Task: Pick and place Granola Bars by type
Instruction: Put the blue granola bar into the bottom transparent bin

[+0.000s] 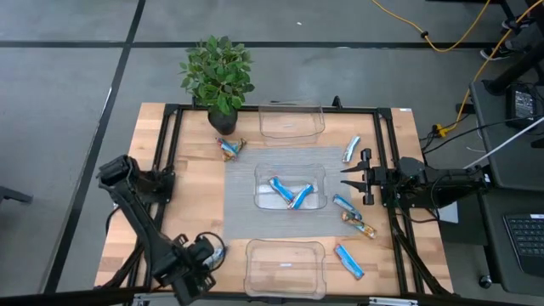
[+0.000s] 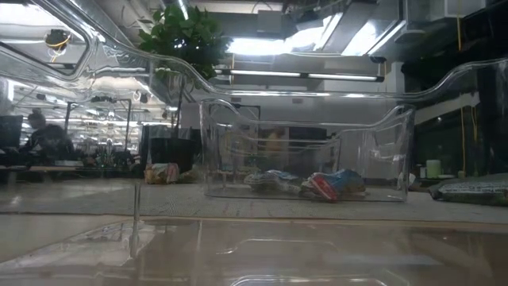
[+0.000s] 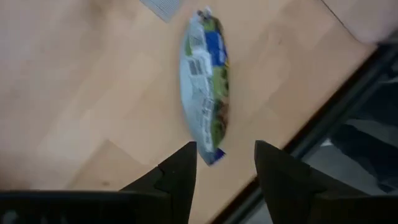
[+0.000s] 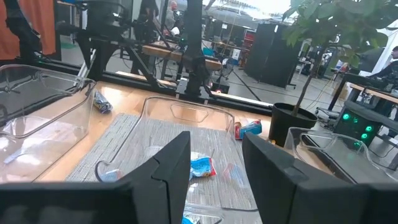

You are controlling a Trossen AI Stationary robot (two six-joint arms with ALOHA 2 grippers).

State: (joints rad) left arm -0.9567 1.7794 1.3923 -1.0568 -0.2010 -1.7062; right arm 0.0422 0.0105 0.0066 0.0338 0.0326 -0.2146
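Note:
My left gripper is open at the table's near left, over the wood. A silvery light blue-green bar lies flat there, and the fingers are well above it without holding it. My right gripper is open and hovers level at the right of the middle bin, pointing left. Two bright blue bars lie in that bin. Other bars lie on the table: one by the plant, one light blue, and a silvery, a brown-orange and a blue one at the right.
A clear bin stands at the far edge and another at the near edge; its wall fills the low view's foreground. A potted plant sits at the far left. A grey mat lies under the middle bin. Black frame rails run along the table.

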